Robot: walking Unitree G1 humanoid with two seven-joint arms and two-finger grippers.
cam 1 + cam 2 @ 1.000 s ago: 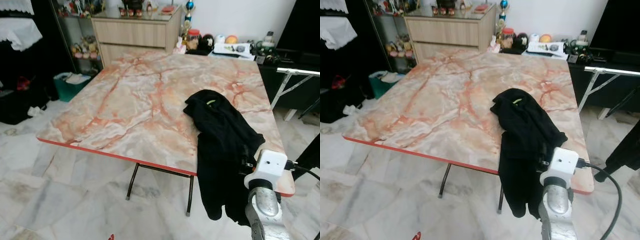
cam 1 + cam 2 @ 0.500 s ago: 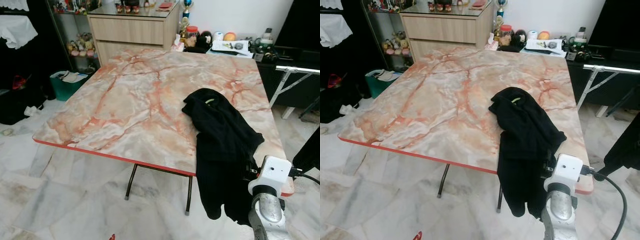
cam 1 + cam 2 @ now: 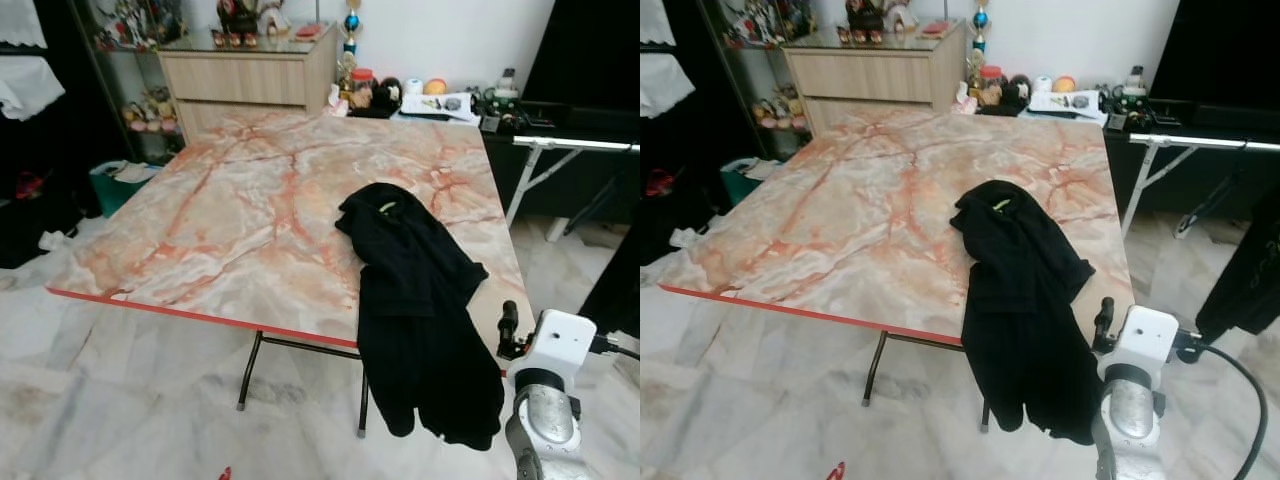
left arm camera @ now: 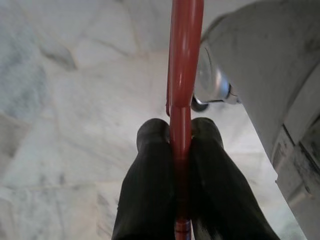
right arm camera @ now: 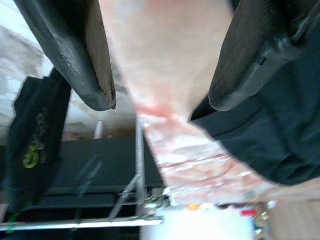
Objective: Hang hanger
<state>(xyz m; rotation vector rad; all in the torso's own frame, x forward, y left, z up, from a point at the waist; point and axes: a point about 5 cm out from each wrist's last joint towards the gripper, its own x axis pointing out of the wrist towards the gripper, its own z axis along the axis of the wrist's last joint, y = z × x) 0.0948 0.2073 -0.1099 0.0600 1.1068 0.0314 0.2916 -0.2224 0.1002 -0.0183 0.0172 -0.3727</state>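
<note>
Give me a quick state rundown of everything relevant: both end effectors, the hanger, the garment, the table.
Left end effector: shut on the red hanger, low over the floor.
Red hanger: pinched between the left fingers, not yet hung.
Right end effector: open, holding nothing, near the table's corner.
Black garment: laid out fairly smooth, half on the table, half draped over its near edge.
Marble-pattern table: standing, only the garment on it.
</note>
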